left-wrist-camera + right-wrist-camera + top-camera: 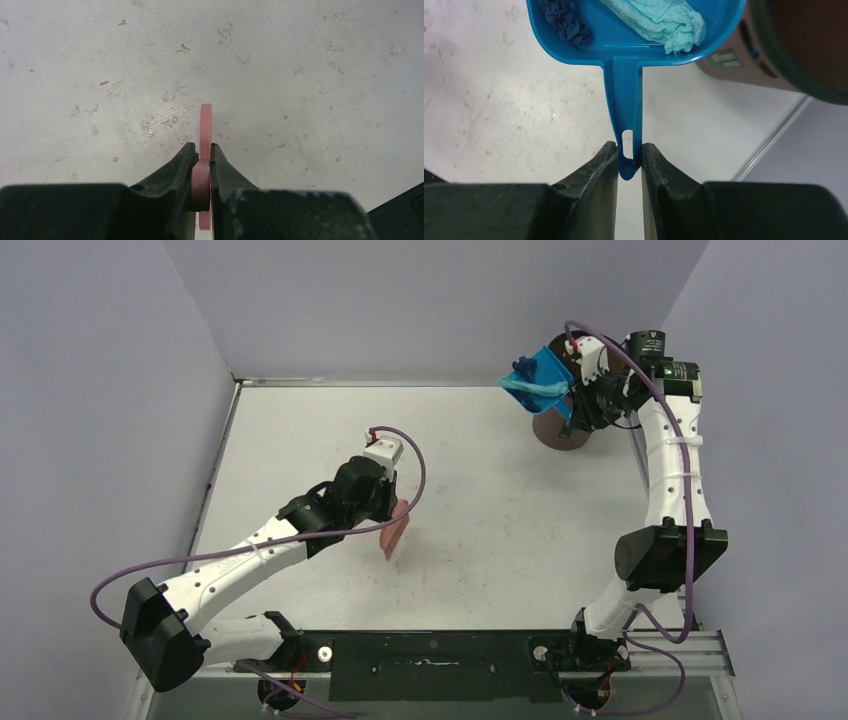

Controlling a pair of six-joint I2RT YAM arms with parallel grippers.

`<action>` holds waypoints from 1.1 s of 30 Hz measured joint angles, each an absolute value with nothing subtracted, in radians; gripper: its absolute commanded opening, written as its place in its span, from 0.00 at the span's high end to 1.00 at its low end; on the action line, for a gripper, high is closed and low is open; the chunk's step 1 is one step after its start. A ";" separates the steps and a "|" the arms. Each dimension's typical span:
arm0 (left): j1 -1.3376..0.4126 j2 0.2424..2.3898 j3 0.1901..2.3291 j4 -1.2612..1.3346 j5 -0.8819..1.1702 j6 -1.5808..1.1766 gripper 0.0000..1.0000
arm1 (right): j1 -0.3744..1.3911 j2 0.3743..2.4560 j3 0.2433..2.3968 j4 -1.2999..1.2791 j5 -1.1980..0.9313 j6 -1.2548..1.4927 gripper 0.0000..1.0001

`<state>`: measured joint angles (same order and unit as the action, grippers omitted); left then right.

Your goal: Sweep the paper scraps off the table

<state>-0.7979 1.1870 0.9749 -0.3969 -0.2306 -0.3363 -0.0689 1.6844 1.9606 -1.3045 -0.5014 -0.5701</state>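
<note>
Pink brush [397, 530], thin and flat, sits pinched tight in my left gripper [203, 150], centre-left above the scuffed white table [480, 500]. Upper right, my right gripper [629, 150] clamps the handle of the glossy blue dustpan [624, 55]; crumpled paper scraps [566, 22] lie inside, the light-blue strip [659, 20] lying crosswise to that handle.

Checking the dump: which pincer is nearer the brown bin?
Right. The right pincer holds the dustpan by the brown bin; the left pincer grips the pink brush mid-table.
</note>
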 measured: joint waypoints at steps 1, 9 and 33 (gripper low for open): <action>-0.791 1.188 0.970 -0.402 -0.229 -0.331 1.00 | -0.073 1.693 1.983 -1.287 -0.502 -0.550 0.95; -0.755 1.195 0.963 -0.422 -0.268 -0.300 1.00 | -0.133 1.700 2.059 -1.090 -0.429 -0.385 0.95; -0.718 1.195 0.958 -0.423 -0.245 -0.292 1.00 | -0.165 1.829 2.120 -0.850 0.175 -0.531 0.94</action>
